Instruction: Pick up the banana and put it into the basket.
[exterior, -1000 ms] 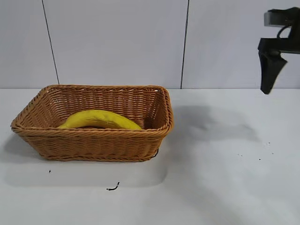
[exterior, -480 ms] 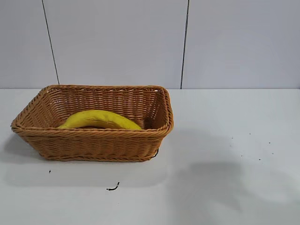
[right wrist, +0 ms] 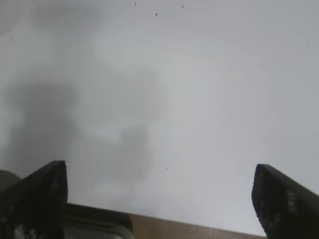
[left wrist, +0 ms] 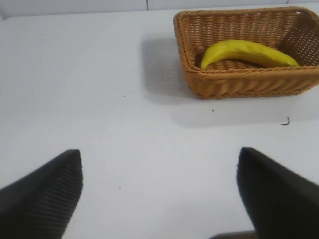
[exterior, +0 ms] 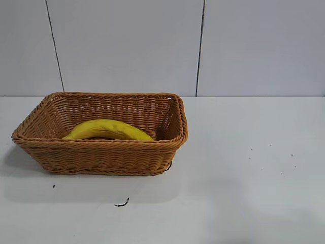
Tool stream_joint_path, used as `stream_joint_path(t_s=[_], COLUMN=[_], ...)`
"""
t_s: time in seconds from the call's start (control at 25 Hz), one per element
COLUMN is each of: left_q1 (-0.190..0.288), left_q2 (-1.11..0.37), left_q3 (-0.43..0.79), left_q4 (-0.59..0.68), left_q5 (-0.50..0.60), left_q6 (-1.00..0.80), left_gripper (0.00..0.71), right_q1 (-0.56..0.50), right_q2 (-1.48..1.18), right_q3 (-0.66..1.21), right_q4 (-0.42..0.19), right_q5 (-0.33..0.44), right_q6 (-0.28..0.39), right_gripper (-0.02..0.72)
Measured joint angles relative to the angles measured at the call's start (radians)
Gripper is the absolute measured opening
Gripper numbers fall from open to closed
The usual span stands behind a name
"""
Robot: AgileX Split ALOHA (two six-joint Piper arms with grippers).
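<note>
Nearest, the right gripper [right wrist: 159,199] stands wide apart, holding nothing, over bare white table [right wrist: 199,99]; the left gripper [left wrist: 159,191] is likewise spread wide and empty, with the basket [left wrist: 239,87] well beyond it; farther on, the banana [exterior: 107,129] lies inside the basket [exterior: 101,157], curved along its floor; the task looks complete, with nothing left but parking the arms.

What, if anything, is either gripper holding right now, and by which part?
Nothing is held. The left gripper and the right gripper both stand open over bare table, and the banana lies free in the basket.
</note>
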Motion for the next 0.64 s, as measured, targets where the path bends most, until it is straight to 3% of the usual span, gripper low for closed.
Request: stream_joint_path(t_s=[0.64], left_q1=[0.0], left_q2=[0.0], left_q3=[0.0], left_q4=[0.0], left_q5=[0.0], left_q6=[0.0], left_gripper=[0.635], right_q1=[0.0], right_q2=[-0.108], right_q3=[0.0], right_q4=[-0.01], right_q5=[0.002], right_q6=[0.019], right_gripper=[0.689])
